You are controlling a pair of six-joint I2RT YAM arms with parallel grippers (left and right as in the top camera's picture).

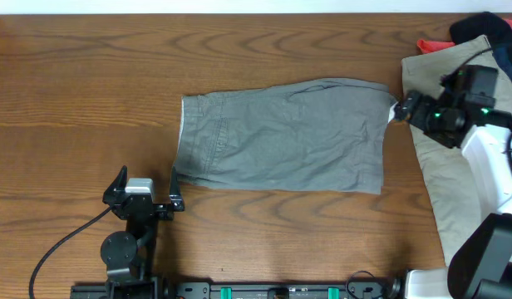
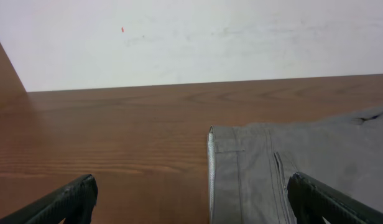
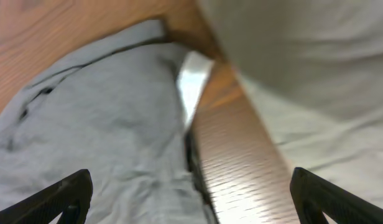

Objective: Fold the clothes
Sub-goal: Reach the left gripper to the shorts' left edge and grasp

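Lying flat, shorts [image 1: 285, 137], right fingers [image 3: 55, 202] beside corner

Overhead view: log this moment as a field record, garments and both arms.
grey-green shorts: lying flat, waistband toward left arm
tan shorts: spread at right side, partly under right arm
red piece: far right corner, mostly hidden
left jaws: open, empty, near waistband corner
right jaws: open, at hem corner
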